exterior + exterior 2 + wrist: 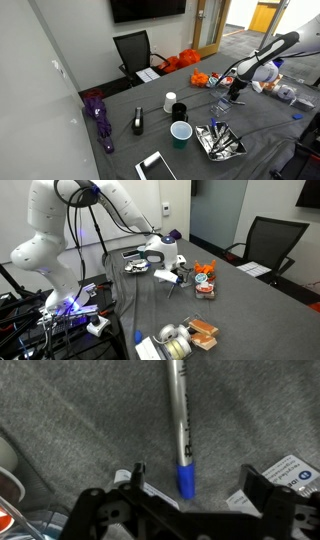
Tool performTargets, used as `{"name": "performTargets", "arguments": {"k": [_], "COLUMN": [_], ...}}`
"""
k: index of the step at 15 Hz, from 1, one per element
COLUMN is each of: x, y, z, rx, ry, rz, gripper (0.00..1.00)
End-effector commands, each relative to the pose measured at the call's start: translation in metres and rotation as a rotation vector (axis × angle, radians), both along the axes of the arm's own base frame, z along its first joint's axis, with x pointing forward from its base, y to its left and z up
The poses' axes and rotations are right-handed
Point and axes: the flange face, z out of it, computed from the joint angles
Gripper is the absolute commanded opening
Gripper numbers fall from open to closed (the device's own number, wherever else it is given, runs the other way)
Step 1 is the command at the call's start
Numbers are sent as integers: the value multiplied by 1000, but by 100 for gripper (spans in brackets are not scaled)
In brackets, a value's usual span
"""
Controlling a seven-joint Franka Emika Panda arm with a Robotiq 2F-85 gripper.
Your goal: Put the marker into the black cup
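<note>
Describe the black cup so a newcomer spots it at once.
On the grey table, in an exterior view, three cups stand near the middle. The black cup is between the white cup and the wider green cup. It is the only dark one, plain and smaller than the green.

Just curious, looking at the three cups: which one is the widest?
The green cup with the white inside; the small white cup and the black cup next to it are both narrower.

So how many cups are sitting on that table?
3, all close together mid-table in an exterior view: a white cup, a black cup right beside it, and a wider green cup nearer the camera. The clutter elsewhere could hide another.
</note>
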Motion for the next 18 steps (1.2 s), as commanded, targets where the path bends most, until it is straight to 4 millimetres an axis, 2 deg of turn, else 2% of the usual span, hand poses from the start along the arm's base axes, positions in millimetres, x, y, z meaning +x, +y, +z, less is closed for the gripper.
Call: {"name": "performTargets", "arguments": {"k": [1,4,7,9,10,11,12,13,15,18], "x": [4,5,4,2,3,3,3,5,7,7], "y": [-7,-10,-9,-6,-4,-3,-1,0,2,1], "z": [-6,-7,-15,-20,-23,-25,-27,-28,-26,-23], "rx": [1,-1,1,4,6,9,11,12,15,10], "ry": [-13,-14,-2,1,2,2,0,-4,-11,-24], "rz": [2,-1,0,5,6,7,7,7,7,12], "gripper": [66,45,43,51,51,57,51,34,23,2]}}
